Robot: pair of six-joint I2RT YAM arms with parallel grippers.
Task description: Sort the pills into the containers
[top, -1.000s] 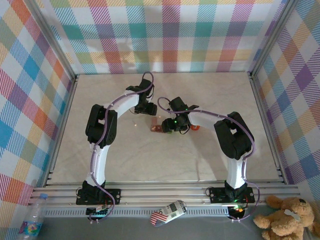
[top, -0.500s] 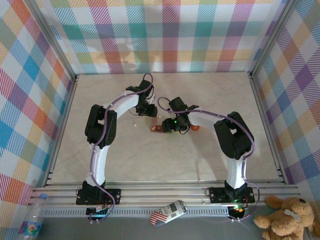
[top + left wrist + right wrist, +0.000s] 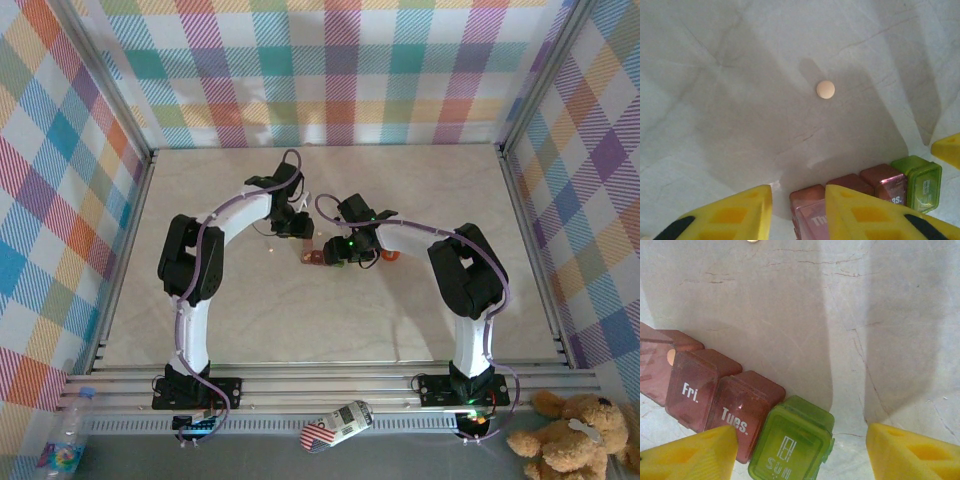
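Table (image 3: 250, 320) centre, and both arms reach in from the near edge to meet over the containers (image 3: 313, 259), the little joined strip lying flat between them.

Nearest in, the right gripper (image 3: 801, 435) stands spread, hanging over the strip's green end compartment (image 3: 792, 445). One finger sits by the red-brown "Tues." box (image 3: 742, 410), the other is well apart on bare table. It pinches nothing, so by my reading it stands guard over that end.

A touch farther and to the left, the left gripper (image 3: 796, 187) is drawn in tight, fingers close together, and the strip's other end compartment shows in the narrow gap between them. A sliver of table shows beside that box, so I cannot tell whether the pads bite on it or just hover above.

Beyond those fingertips lies one pale round pill (image 3: 825, 89), alone on the table, well apart from the strip and from both grippers.

So the sorting looks to be in its middle. The left hand is busy at the strip's end, perhaps with a lid, and this pill is not yet collected. Every lid I can see lies flat, except the one at the strip's left end, which stands open.

What comes next needs care. A lid stands open, and now a small flat pill has to be nipped off a hard surface with the fingertips squarely either side, or it skids away.
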